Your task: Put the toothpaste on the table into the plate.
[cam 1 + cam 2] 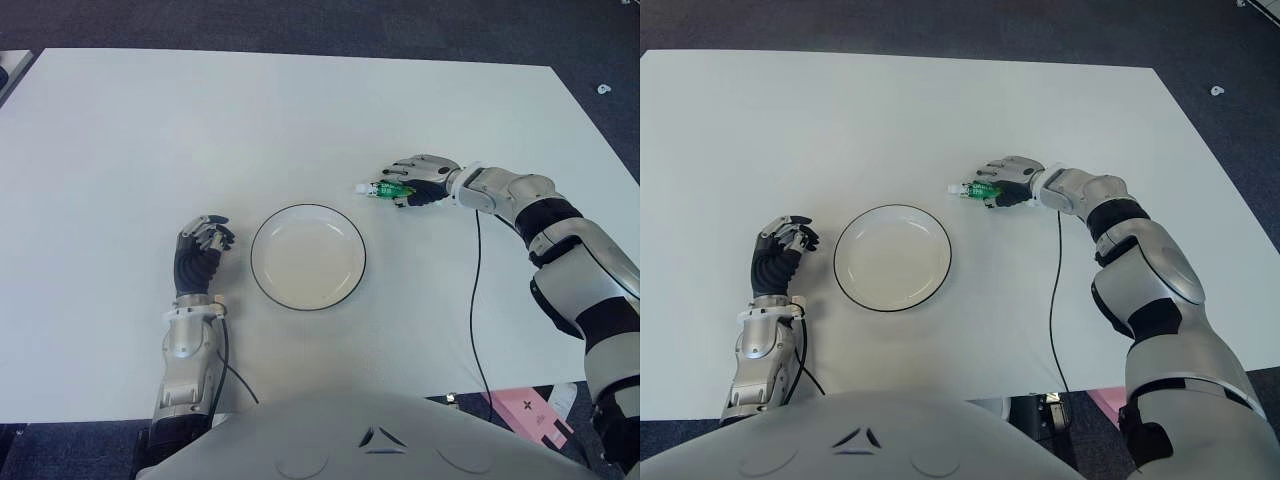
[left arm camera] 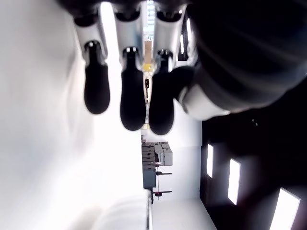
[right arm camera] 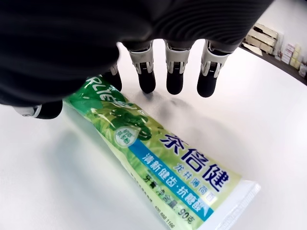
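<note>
On the white table (image 1: pixel 300 120), a little beyond the plate and toward the robot's right, the toothpaste (image 1: pixel 385 189) lay flat with its white cap end pointing toward the plate's side. The right hand (image 1: pixel 418 180) was stretched out over the tube's far end, palm down. From the right wrist view the tube (image 3: pixel 163 158) was green and white with blue lettering, resting on the table surface. The fingers (image 3: pixel 174 76) reached forward at a low slant beside it, their dark tips close to the table just past the tube's green end, spread apart from one another and not curled around anything. The thumb (image 3: pixel 45 109) sat at the tube's other side, near its edge. Whether any fingertip actually touched the tube could not be told; the hand had no hold of it.

The plate (image 1: pixel 262 285), round and white with a dark rim, sat in the middle of the table near the robot's body, with nothing in it. The toothpaste was near it but apart from it.

The left hand (image 1: pixel 201 246) showed just to the left of the plate. In the left wrist view its fingers (image 2: pixel 132 96) were loosely bent and held nothing.
</note>
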